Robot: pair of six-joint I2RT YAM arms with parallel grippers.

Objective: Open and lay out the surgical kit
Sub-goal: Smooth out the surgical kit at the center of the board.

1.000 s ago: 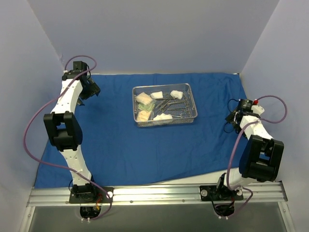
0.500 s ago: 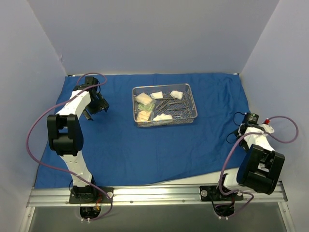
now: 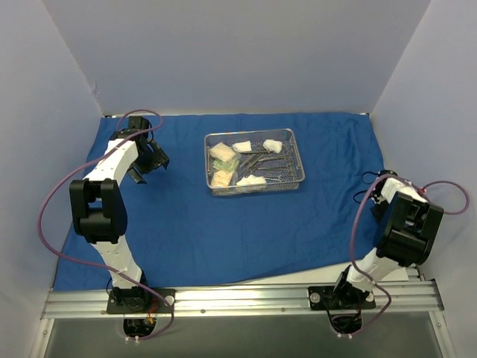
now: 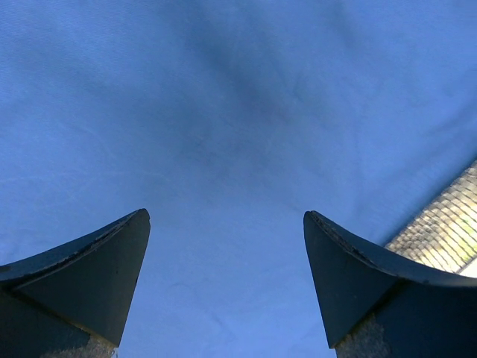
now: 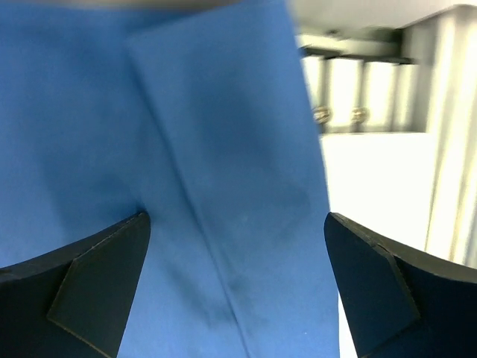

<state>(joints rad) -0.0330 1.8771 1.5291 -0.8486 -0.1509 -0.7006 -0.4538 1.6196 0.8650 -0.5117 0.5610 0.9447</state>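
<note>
Status for you:

- Blue cloth [image 3: 246,224] is unfolded and lying flat over most of the table. Its front edge runs at a slant just short of the metal rail [image 3: 246,298] where the arms are bolted.
- Wire tray [image 3: 257,190] sits on the cloth, back of centre, roughly midway between the two arms.
- In the tray:
  - white gauze pads [image 3: 251,180] at the front, with two more along the back
  - yellowish packets [image 3: 221,153] stacked down the left end
  - dark steel instruments [image 3: 258,159] lying across the middle, too small to tell scissors from forceps
- Everything is inside the tray; nothing has been set out on the cloth yet.
- Left gripper [image 4: 223,216]: fingers spread wide, only bare cloth showing between them. It hangs above the cloth to the left of the tray. One corner of the tray mesh shows at the right edge of your left wrist view.
- Right gripper [image 5: 237,216]: fingers spread wide and gripping nothing. It sits over the right margin of the cloth, well apart from the tray, with the arm folded back on itself. The wrist view shows a crease in the cloth, the cloth's edge and the white tabletop [image 5: 373,201] beside it.
</note>
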